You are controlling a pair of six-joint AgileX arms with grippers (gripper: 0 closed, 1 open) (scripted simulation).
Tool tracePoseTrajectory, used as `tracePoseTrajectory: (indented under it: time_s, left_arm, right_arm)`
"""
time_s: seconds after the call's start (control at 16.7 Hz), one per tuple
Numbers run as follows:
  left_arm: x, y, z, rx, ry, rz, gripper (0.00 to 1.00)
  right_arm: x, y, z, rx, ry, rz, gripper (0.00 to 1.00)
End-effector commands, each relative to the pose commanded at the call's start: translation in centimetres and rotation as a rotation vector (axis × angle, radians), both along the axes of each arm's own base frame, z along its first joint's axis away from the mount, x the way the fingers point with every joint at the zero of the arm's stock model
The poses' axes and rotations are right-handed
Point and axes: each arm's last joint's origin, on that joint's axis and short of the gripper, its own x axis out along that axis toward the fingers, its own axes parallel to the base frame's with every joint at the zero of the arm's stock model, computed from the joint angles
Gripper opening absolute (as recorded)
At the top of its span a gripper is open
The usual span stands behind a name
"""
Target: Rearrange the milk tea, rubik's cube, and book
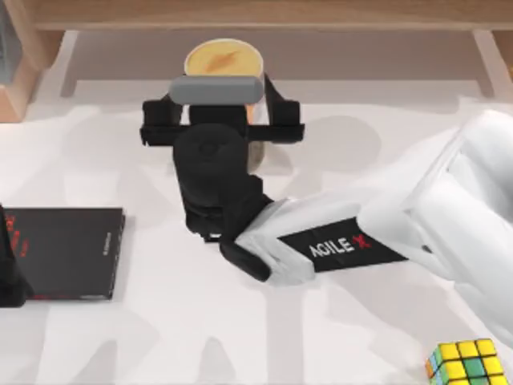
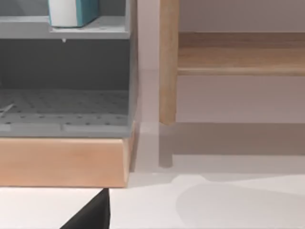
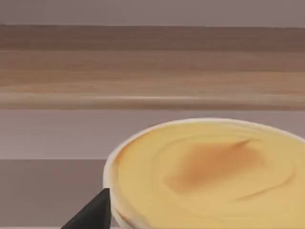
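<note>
White tabletop carries the milk tea at 12 o'clock, right gripper clamped on it; "AGILE X" marks that arm; rubik's cube sits at 5 o'clock; book lies flat at left

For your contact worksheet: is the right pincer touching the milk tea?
Cannot tell. In the top view the right pincer straddles the milk tea, but the wrist hides the finger surfaces; the right wrist view shows no plain contact or gap.
</note>
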Motion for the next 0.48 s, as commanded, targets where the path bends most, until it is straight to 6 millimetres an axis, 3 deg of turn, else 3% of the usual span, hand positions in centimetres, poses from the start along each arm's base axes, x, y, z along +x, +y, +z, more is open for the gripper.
tracePoseTrajectory:
  time_s: [0.48]
  left_arm:
    - [0.0, 0.0, 0.0, 0.0, 0.0, 0.0, 1.0]
  right_arm:
    - [-0.16, -0.29, 1.32, 0.005, 0.007, 0.009, 1.0]
